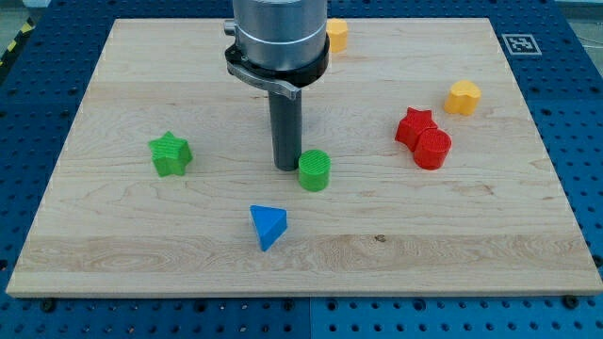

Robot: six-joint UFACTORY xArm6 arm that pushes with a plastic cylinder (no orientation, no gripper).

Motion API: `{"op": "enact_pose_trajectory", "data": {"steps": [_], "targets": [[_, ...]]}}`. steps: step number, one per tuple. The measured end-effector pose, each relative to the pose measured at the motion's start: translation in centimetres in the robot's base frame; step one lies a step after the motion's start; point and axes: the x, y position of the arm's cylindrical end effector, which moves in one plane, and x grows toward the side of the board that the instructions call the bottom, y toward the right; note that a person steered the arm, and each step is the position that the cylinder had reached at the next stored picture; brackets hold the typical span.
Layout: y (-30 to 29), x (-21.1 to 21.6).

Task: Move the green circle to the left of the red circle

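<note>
Near board centre (113, 235): my tip (286, 168) touching green circle (315, 170) from its nine o'clock. No jaws, nothing held. Red circle (433, 149) well apart at green circle's three o'clock, against red star (414, 125). Blue triangle (268, 226) at seven o'clock.

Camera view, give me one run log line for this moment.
my tip: touching green circle on its left | red circle: far right, beside red star | step: not done

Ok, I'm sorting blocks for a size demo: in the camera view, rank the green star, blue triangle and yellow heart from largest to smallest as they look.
1. Green star and blue triangle: alike; the triangle sits nearer the view's bottom, so unsure.
2. Yellow heart: smallest-looking.
</note>
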Motion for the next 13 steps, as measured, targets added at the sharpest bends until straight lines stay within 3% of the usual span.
{"op": "enact_pose_trajectory", "data": {"steps": [7, 13], "targets": [[1.0, 4.0], [4.4, 4.0]]}}
